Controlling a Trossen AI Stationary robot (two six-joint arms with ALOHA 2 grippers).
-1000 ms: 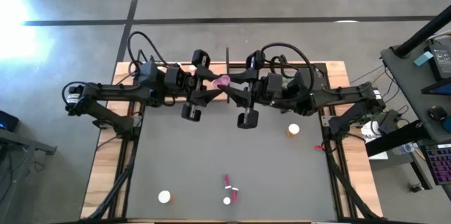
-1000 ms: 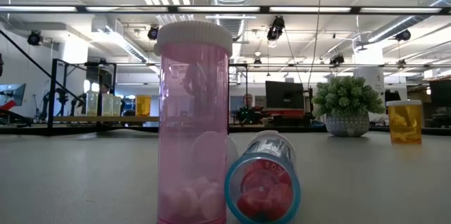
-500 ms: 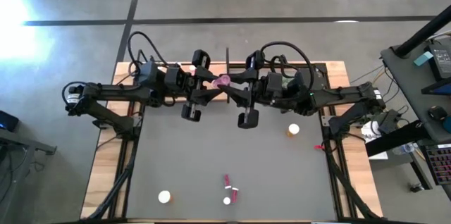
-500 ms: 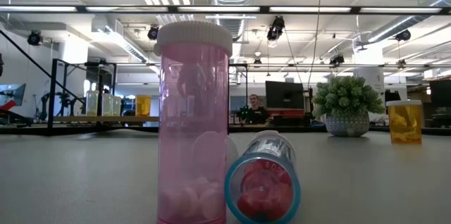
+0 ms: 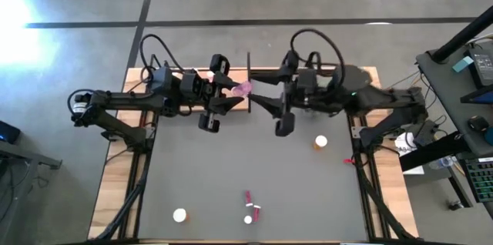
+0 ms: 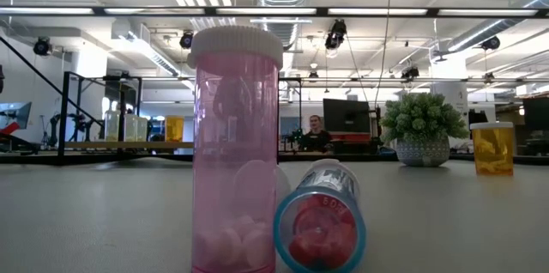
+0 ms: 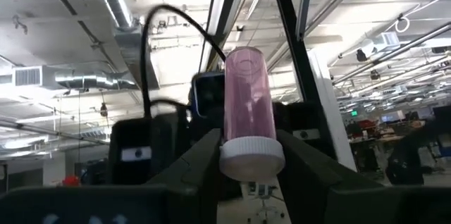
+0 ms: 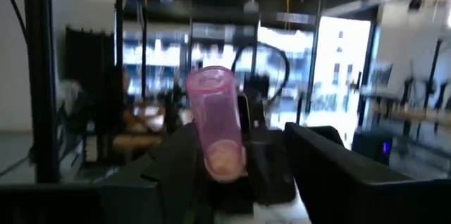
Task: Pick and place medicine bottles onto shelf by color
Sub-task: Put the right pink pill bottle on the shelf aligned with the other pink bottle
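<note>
A pink medicine bottle (image 5: 241,88) with a white cap is up in the air near the table's far edge, with my left gripper (image 5: 235,93) shut on it. My right gripper (image 5: 257,91) stands open just to the bottle's right, its fingers (image 8: 169,164) apart and clear of the bottle (image 8: 215,122). Down on the grey mat, another pink bottle (image 6: 236,148) stands upright beside a bottle lying on its side (image 6: 319,226). At the far left in the low view, the shelf (image 6: 86,145) carries a few bottles. My left gripper pinches the pink bottle at its white cap end (image 7: 251,159) between the two fingers (image 7: 204,164). The fingers come from the table's left, slanting upward. The bottle's body (image 7: 246,97) sticks out beyond the fingertips along their line, lifted clear of the table.
Two orange bottles stand on the mat, one at the right (image 5: 320,142) and one near the front left (image 5: 179,215). A green plant in a pot (image 6: 422,127) stands at the far right. The middle of the mat (image 5: 231,160) is bare.
My right gripper has opened, let go of the pink bottle and drawn back toward the table's right edge, tipping a little. The bottle stays in my left gripper, which has kept still.
</note>
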